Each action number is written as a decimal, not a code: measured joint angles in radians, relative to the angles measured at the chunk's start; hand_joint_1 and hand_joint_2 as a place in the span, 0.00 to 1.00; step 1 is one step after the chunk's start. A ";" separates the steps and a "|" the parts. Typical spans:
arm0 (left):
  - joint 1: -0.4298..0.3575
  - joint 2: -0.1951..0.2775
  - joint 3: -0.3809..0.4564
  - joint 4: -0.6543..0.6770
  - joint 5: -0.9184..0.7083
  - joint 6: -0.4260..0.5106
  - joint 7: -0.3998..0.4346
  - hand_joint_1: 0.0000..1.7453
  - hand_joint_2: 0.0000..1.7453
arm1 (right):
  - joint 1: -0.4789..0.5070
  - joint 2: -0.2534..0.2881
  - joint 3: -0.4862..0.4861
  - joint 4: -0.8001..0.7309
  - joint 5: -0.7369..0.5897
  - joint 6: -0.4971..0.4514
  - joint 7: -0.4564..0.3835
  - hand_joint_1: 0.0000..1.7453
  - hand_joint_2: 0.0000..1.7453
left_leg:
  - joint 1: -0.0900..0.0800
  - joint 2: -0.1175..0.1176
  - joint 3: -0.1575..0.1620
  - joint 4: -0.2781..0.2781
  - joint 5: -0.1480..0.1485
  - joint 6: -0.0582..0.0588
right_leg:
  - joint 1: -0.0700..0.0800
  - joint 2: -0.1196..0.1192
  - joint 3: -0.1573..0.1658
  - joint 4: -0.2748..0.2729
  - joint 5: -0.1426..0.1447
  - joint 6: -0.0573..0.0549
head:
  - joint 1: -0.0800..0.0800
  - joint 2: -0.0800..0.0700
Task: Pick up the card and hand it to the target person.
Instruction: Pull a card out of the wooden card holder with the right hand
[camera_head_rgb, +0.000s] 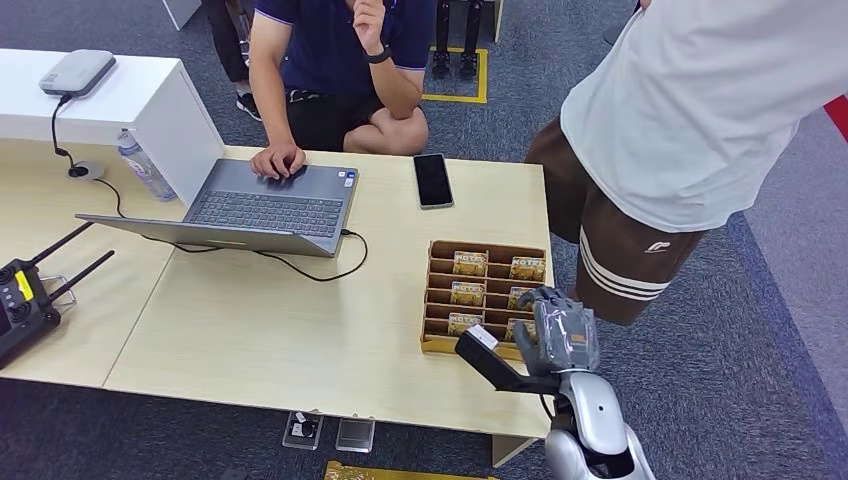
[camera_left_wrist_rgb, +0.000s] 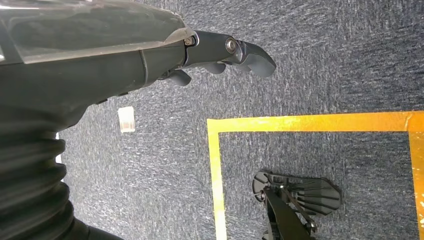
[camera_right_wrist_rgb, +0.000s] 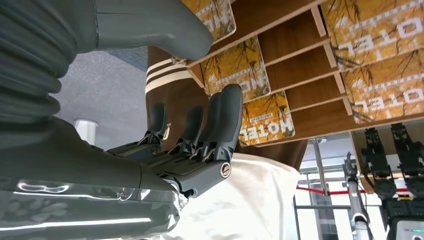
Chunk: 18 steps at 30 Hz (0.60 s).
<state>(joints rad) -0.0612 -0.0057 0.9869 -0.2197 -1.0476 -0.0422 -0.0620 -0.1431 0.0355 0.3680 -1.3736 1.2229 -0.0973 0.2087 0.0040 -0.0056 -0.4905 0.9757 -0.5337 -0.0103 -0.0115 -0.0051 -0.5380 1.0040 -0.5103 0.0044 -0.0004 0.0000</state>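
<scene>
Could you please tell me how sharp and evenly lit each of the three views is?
Head view: even, soft light, sharp on the card rack. Left wrist view: glare streaks on the left hand, carpet in focus. Right wrist view: bright background behind the person's white shirt, reflections near the right hand, cards crisp.

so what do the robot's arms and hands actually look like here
The right arm is glossy silver with rounded segments and a black bracket carrying a small white block. The right hand has a grey back and darker grey fingers with a round metal pin at the knuckle, plus a thick grey thumb. The left hand is dark grey, behind a black ribbed cover.
</scene>
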 joint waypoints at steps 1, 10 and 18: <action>0.000 0.000 0.000 0.000 0.000 0.000 0.000 0.00 1.00 | 0.000 0.000 0.002 0.002 0.000 0.001 0.000 0.57 1.00 | 0.000 0.000 0.000 0.000 0.000 0.000 | 0.000 0.000 0.000 0.000 0.000 0.000 | 0.000 0.000; 0.000 0.000 0.001 0.000 -0.003 0.000 0.002 0.00 1.00 | 0.000 -0.004 0.009 0.017 -0.006 0.002 0.001 0.59 1.00 | 0.000 0.000 0.000 0.000 0.000 0.000 | 0.000 0.000 0.000 0.000 0.000 0.000 | 0.000 0.000; 0.000 0.000 0.001 0.000 -0.012 0.001 0.000 0.00 1.00 | 0.000 -0.005 0.012 0.028 -0.009 0.003 0.003 0.53 1.00 | 0.000 0.000 0.000 0.000 0.000 0.000 | 0.000 0.000 0.000 0.000 0.000 0.000 | 0.000 0.000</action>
<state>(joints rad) -0.0611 -0.0053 0.9875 -0.2197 -1.0595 -0.0416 -0.0620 -0.1429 0.0305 0.3797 -1.3456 1.2142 -0.0941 0.2113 0.0040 -0.0056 -0.4905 0.9757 -0.5337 -0.0103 -0.0115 -0.0051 -0.5380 1.0040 -0.5103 0.0044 -0.0005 0.0000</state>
